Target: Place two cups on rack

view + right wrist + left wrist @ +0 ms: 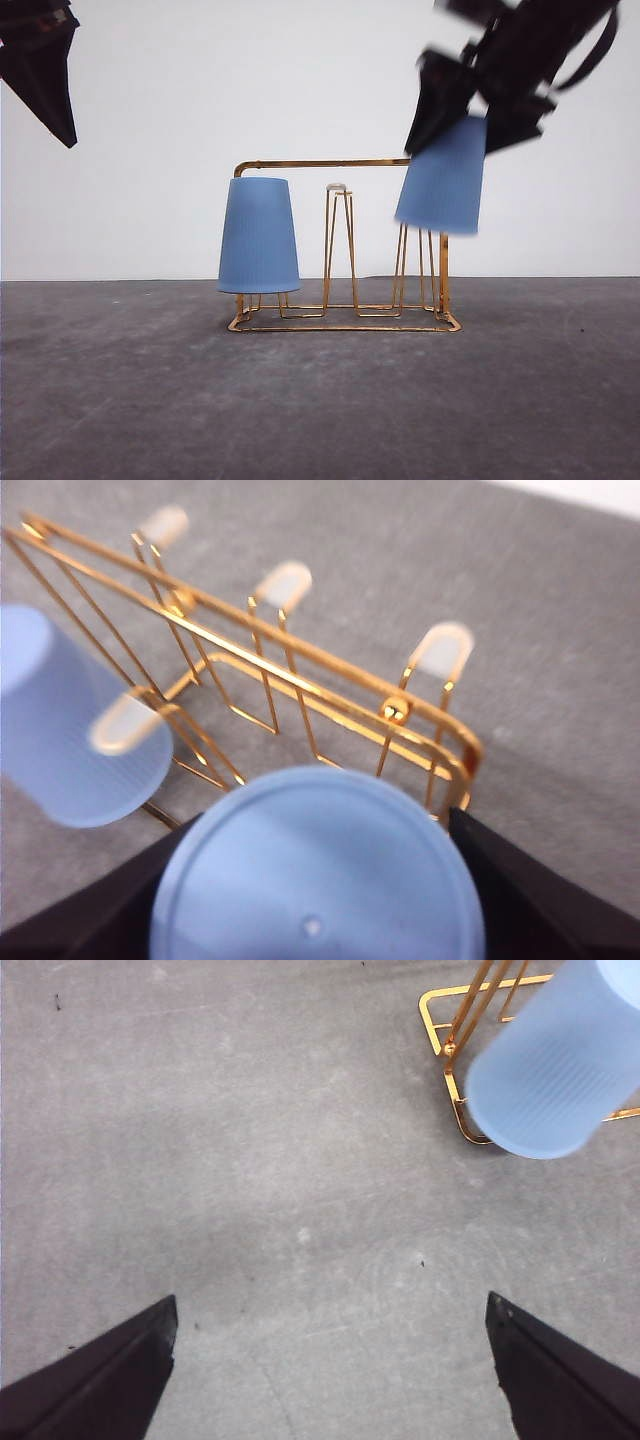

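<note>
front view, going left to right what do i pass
left pincer raised at the upper left corner → upside-down blue cup seated on the rack's left end → bare white-tipped middle prong of the gold wire rack → second blue cup, tilted, held above the right prong by the right pincer

We take this for a lab or test setup: a bare grey bench [120, 400] under the end effectors, a plain white backdrop wall [150, 100] behind them, and no household clutter around the rack [340, 320].
</note>
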